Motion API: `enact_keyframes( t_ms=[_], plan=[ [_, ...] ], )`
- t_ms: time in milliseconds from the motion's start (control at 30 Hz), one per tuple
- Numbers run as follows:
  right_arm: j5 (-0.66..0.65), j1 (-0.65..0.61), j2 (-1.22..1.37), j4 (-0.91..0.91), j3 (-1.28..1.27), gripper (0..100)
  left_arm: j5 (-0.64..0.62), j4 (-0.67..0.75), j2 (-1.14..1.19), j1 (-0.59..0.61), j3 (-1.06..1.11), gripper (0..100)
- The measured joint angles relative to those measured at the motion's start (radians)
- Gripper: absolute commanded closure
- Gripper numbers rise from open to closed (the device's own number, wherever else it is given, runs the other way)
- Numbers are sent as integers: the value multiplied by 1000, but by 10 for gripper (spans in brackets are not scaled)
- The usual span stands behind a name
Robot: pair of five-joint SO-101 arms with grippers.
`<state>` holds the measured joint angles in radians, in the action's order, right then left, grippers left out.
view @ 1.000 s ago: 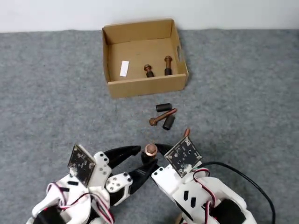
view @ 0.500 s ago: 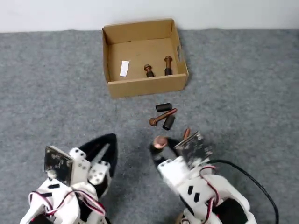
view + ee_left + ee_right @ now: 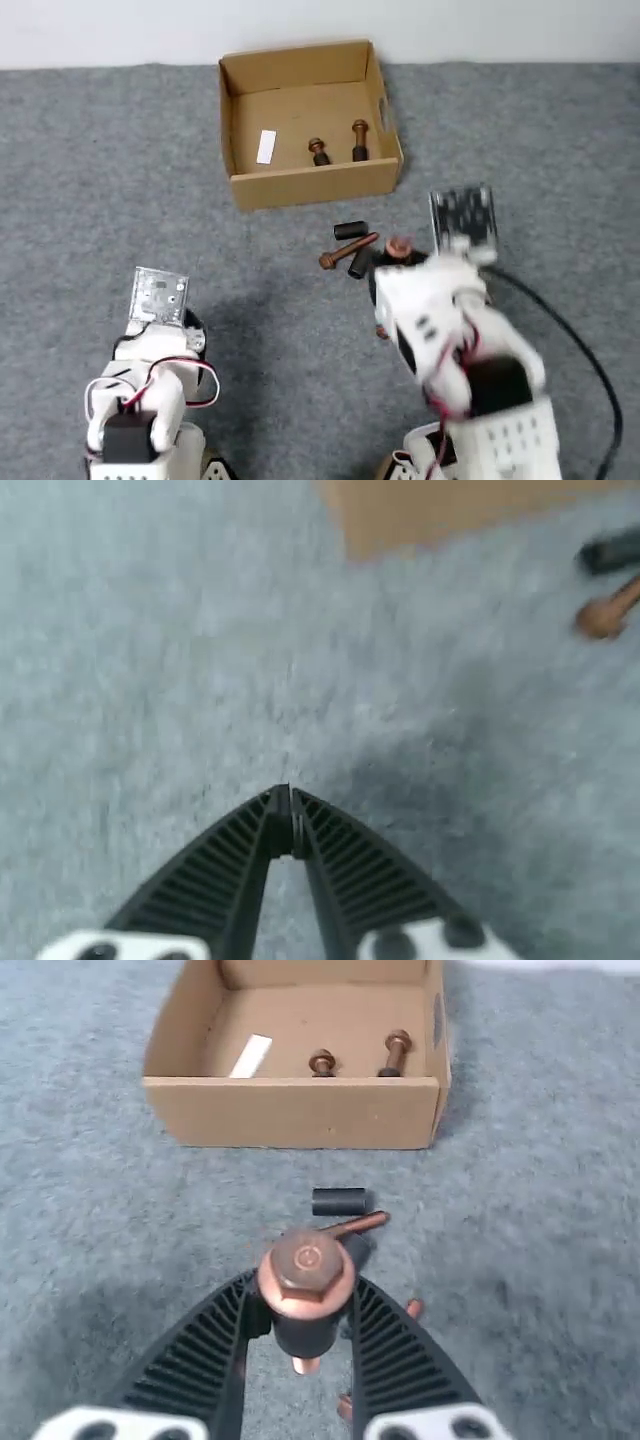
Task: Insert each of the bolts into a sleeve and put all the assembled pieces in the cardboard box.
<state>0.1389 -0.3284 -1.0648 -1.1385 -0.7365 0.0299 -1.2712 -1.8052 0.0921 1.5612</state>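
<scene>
Held piece: copper bolt point(image 3: 305, 1268) seated in a black sleeve point(image 3: 300, 1338), bolt head facing the right wrist cam. The right fingers point(image 3: 245, 1312) pinch it from both sides at the sleeve, above the counter point(image 3: 100, 200) and short of the cardboard box point(image 3: 290, 1112). In the high view the bolt head sits near the box's front wall, just beside the loose parts.

Loose parts, on the counter btwn box and right arm: one bare bolt point(image 3: 349, 250) lying slantwise. An empty sleeve point(image 3: 350, 230) lies just beside it on the box side. A 2nd empty sleeve point(image 3: 361, 262) lies against or nearly against it on the arm side; contact can't be told.

In the box: a finished piece point(image 3: 319, 152) and a second finished piece point(image 3: 360, 140), side by side near the front wall, w/ a white label point(image 3: 266, 146) on the floor beside them.

The left fingers point(image 3: 277, 815) are pressed together, tips touching, nothing btwn them, over bare counter and well apart from the parts.
</scene>
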Motion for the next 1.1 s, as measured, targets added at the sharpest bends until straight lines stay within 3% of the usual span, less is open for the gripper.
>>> enact_keyframes(
  t_ms=[133, 400, 600, 867, 1100],
  plan=[
    [3, 17, 278, 91, 193, 991, 0, 57, 0, 28, 115, 995],
    [-34, 28, 778, 408, 488, 991, 0, 86, 2, 34, 124, 994],
    [-101, 28, 1109, 577, 643, 991, -104, 86, 0, 34, 127, 994],
    [-175, 28, 1485, 641, 888, 991, -115, 86, 0, 34, 127, 994],
    [-285, 28, 1766, 591, 1154, 986, -118, 86, 0, 34, 127, 994]
  ],
)
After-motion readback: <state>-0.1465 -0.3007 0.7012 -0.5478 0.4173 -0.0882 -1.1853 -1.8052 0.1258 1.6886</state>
